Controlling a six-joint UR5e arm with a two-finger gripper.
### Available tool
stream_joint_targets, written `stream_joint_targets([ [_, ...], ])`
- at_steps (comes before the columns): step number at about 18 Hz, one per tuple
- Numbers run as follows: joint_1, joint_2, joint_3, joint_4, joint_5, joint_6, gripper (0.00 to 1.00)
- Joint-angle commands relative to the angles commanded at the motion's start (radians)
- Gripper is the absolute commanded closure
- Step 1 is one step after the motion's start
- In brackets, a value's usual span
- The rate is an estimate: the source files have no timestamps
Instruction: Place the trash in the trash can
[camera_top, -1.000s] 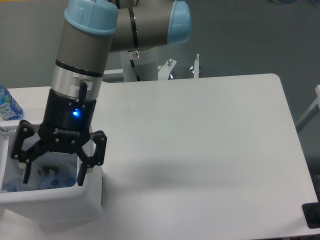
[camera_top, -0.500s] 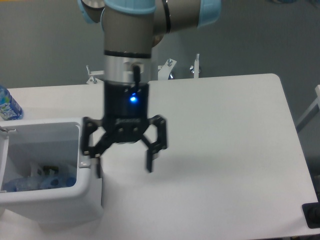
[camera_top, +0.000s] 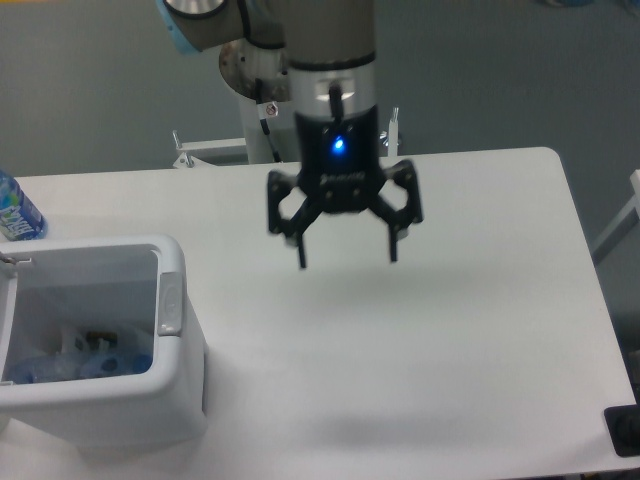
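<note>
The white boxy trash can (camera_top: 170, 300) stands at the table's front left. Inside it lies the trash (camera_top: 75, 360), a clear bottle with a blue cap among other bits, partly hidden by the walls. My gripper (camera_top: 347, 252) hangs open and empty above the middle of the table, well to the right of the can and apart from it.
A bottle with a bright blue label (camera_top: 17, 210) stands at the far left edge behind the can. The white table (camera_top: 480, 300) stretches to the right. A black object (camera_top: 625, 430) sits at the front right corner. Metal brackets (camera_top: 392, 130) stand behind the table.
My gripper has moved from over the trash can to the right and back, staying open, now above the table's middle.
</note>
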Motion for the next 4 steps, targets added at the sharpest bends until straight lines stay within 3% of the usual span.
stream_joint_targets([
  [2,0.029,0.011,-0.002,-0.017,0.019,0.088,0.0],
  [4,0.048,0.011,0.002,-0.028,0.019,0.093,0.0],
])
